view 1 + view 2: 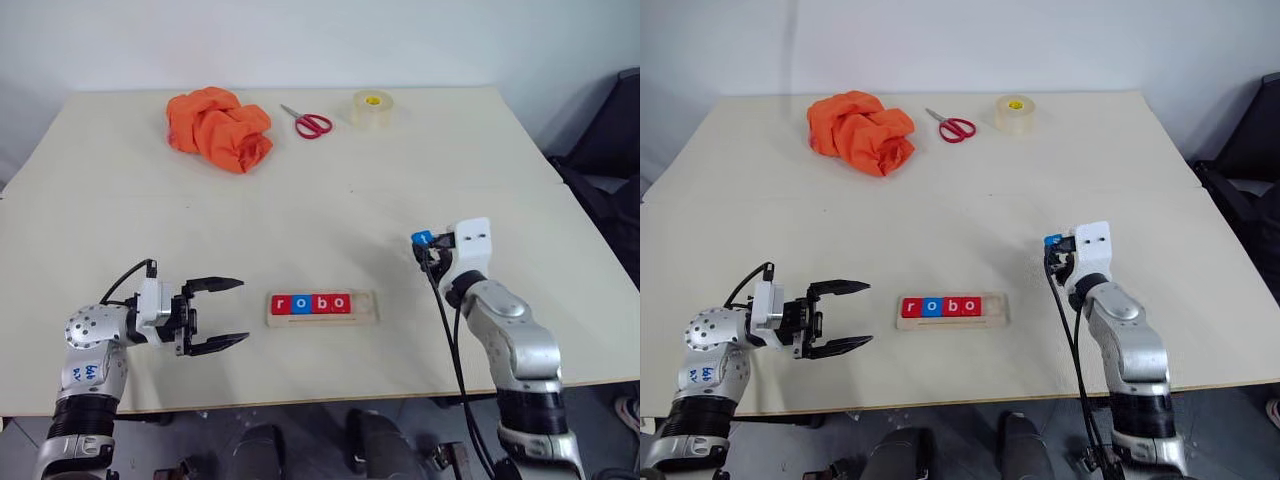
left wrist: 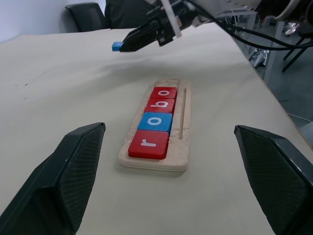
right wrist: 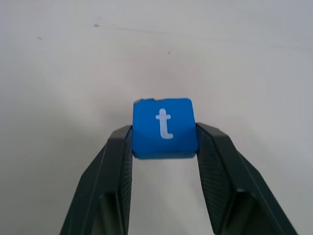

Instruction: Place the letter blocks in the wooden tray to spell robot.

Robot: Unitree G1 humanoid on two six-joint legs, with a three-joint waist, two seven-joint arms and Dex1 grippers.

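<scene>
Blue t block [image 3: 164, 128] clamped in right fingers [image 3: 212, 161], letter showing; left fingers [image 1: 215, 315] apart

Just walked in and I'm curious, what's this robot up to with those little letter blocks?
It is spelling a word in the wooden tray. Four blocks already sit there reading r, o, b, o, with the slot at the tray's right end free. The right gripper is clamped on the blue t block, held above the table to the right of the tray. The left gripper hangs open beside the tray's left end, holding nothing.
</scene>
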